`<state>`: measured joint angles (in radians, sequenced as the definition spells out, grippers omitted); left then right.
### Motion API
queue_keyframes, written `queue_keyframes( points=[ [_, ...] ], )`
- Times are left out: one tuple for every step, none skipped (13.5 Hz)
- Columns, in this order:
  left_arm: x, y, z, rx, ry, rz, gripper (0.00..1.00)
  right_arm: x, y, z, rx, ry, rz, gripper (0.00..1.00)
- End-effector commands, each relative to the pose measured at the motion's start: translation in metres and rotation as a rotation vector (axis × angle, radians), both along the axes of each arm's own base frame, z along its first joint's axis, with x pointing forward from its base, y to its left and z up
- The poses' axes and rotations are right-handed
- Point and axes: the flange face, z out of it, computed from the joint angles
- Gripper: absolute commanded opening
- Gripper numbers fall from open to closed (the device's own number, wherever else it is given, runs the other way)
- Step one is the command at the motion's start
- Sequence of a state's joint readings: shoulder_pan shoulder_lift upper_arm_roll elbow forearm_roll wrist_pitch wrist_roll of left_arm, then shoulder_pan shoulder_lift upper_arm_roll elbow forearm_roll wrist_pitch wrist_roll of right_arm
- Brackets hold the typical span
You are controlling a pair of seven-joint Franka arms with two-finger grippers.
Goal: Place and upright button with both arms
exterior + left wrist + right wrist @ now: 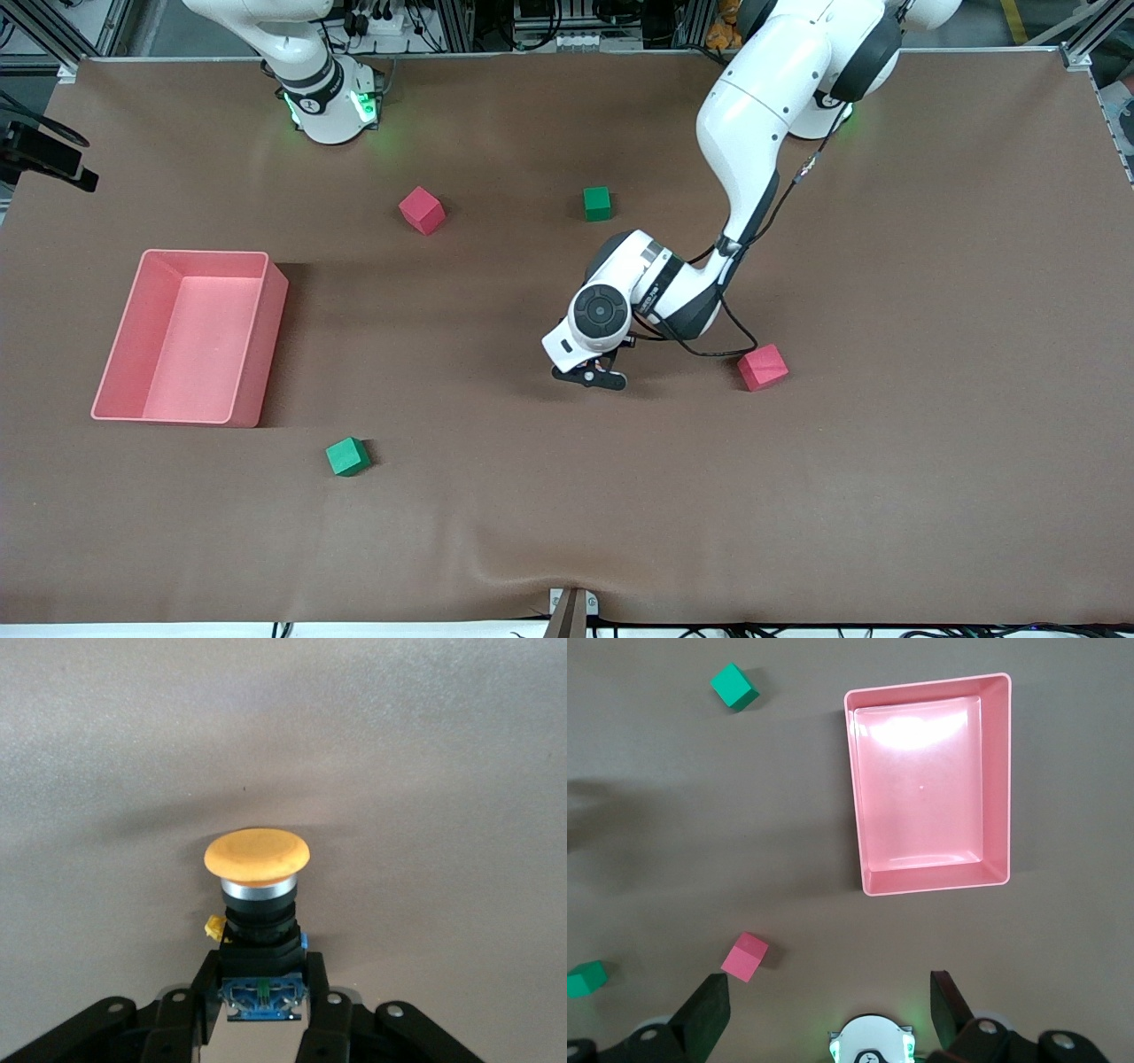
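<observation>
Left tool (262,1014) apparently grips button (258,895).

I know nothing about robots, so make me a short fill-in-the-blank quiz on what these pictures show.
1. The left gripper is shut on the ____ body of the button.
2. The button's round cap is ____ in colour.
3. The pink bin holds ____ cubes.
4. The right gripper, over its arm's own base, has its fingers ____.

Missing words: black; orange; no; open
</observation>
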<state>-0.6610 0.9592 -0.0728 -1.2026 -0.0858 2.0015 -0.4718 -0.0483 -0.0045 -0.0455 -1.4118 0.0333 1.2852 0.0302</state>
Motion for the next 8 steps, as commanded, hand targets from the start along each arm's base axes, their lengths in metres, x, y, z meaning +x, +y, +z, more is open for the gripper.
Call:
queue_keyframes(
  points=[
    [0.004, -0.002, 0.014, 0.001, -0.03, -0.007, 0.07, -0.001, 0.01, 0.002, -0.079, -0.004, 0.061, 1.0],
    [0.005, 0.0, 0.018, 0.002, -0.033, -0.008, 0.06, 0.001, 0.013, 0.003, -0.086, -0.019, 0.069, 1.0],
    [0.008, 0.002, 0.024, -0.002, -0.038, -0.003, 0.06, 0.005, 0.011, 0.0, -0.074, -0.031, 0.068, 1.0],
    [0.009, 0.001, 0.031, -0.009, -0.043, -0.002, 0.07, 0.005, 0.011, -0.002, -0.066, -0.03, 0.07, 1.0],
    [0.011, 0.001, 0.041, -0.017, -0.055, 0.001, 0.08, 0.004, 0.01, -0.005, -0.065, -0.024, 0.07, 1.0],
    [0.014, 0.002, 0.05, -0.024, -0.064, 0.009, 0.09, 0.006, 0.01, -0.006, -0.065, -0.027, 0.074, 1.0],
    [0.018, 0.004, 0.062, -0.03, -0.076, 0.032, 0.09, 0.008, 0.012, -0.007, -0.063, -0.036, 0.099, 1.0],
    [0.025, 0.011, 0.075, -0.037, -0.092, 0.055, 0.09, 0.009, 0.013, -0.012, -0.062, -0.03, 0.111, 1.0]
  ],
)
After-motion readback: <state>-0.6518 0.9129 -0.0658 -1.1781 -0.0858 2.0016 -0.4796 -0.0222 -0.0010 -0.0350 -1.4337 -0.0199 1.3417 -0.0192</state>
